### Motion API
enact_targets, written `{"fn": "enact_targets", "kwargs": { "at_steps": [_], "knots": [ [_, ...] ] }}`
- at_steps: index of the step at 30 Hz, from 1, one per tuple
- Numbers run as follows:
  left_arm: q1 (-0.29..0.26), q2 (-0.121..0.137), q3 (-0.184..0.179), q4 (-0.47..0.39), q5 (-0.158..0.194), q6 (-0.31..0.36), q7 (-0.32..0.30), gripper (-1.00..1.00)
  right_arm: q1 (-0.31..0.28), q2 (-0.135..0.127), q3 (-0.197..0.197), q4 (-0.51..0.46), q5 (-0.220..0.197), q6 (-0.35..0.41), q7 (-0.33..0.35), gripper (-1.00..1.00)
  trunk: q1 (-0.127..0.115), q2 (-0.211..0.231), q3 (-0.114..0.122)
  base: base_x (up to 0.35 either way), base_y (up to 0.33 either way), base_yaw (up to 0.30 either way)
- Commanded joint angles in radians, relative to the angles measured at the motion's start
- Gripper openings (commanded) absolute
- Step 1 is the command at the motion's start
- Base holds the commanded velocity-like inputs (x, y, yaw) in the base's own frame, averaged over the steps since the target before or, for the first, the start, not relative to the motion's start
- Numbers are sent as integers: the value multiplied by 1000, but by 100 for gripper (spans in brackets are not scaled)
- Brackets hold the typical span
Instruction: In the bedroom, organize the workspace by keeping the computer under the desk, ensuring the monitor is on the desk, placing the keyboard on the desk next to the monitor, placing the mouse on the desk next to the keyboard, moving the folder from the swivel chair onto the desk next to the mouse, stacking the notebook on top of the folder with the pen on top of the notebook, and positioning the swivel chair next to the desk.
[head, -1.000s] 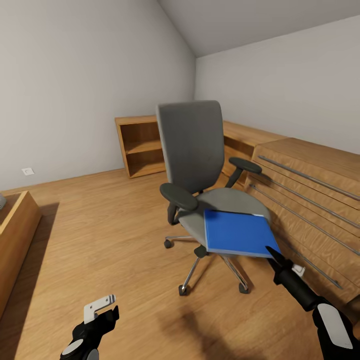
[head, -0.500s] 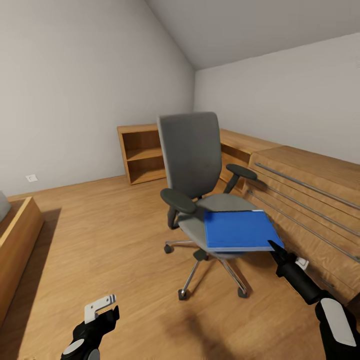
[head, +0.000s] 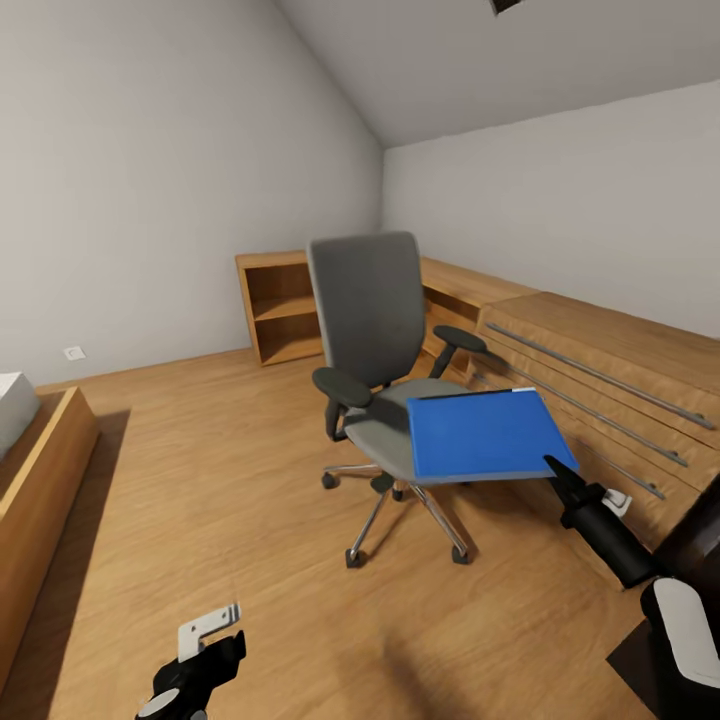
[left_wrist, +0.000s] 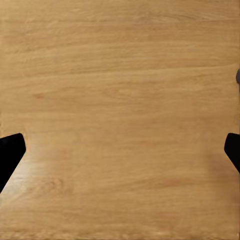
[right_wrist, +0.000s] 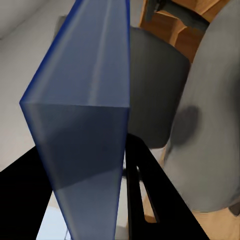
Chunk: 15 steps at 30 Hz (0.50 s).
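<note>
While the left gripper hangs low over the bare wooden floor with its jaws spread wide and nothing between them, the work belongs to the right gripper. It is clamped on the near right corner of the folder, and the right wrist view shows the blue edge running straight out from between its black fingers.

The folder looks lifted clear of the swivel chair: it hangs roughly level above the front of the grey seat, seemingly carried by that corner pinch alone. A thin flat thing held at one corner will likely droop or twist, so the carry wants a slow, steady wrist and no sharp turning of the base. Bringing it out well clear of the near armrest before swinging away should avoid a snag.

Beyond the chair stand a low wooden chest of drawers and an open wooden shelf unit by the wall.
</note>
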Motion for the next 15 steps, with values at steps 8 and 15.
{"fn": "enact_targets", "kwargs": {
  "at_steps": [8,15],
  "knots": [
    [-2,0,0,63,10,2,3,100,18,10,-2,-65,-1,10,0,-100,-31,56,24,-94,-51,0],
    [-34,-4,-2,176,9,1,1,100,65,26,-2,-167,0,9,0,-100,-58,105,46,-4,-2,0]
  ]
}}
